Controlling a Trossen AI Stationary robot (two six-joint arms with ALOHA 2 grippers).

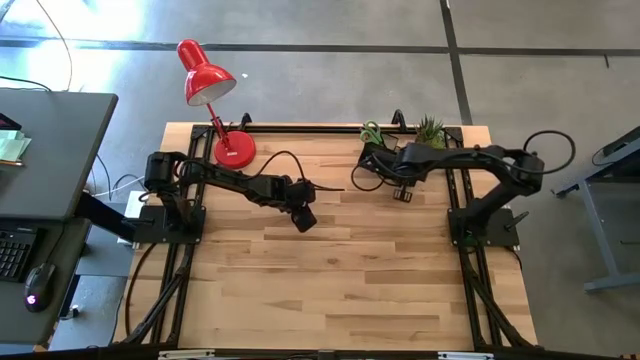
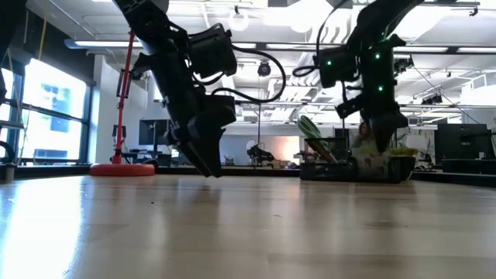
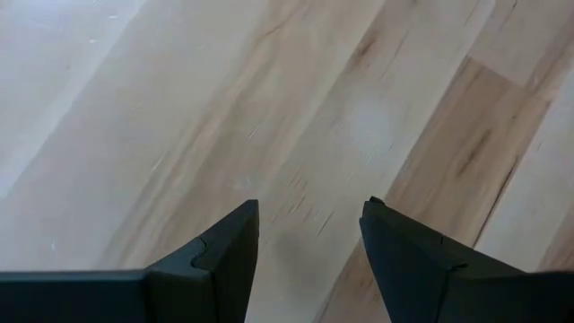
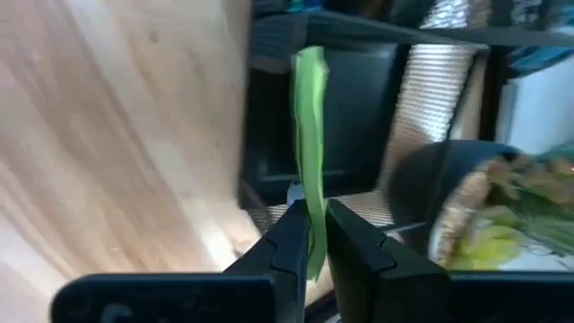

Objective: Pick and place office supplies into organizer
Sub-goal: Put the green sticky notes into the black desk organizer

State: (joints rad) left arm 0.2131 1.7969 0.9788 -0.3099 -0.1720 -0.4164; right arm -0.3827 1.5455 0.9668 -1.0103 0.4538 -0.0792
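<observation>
Fingers point(image 4: 312, 235) pinching thin green item point(image 4: 310, 117), over organizer point(image 4: 359, 117)

Thin green item pinched between the fingers of the right gripper point(image 4: 316, 247) and reaching beyond the fingertips; green-handled scissors already standing in the organizer, handles leaning to one side in the low view. Black wire-mesh organizer point(image 4: 359, 135) directly ahead of that gripper, at the table's far edge, touching or just behind the held item. Other supplies too small or hidden to make out.
</observation>
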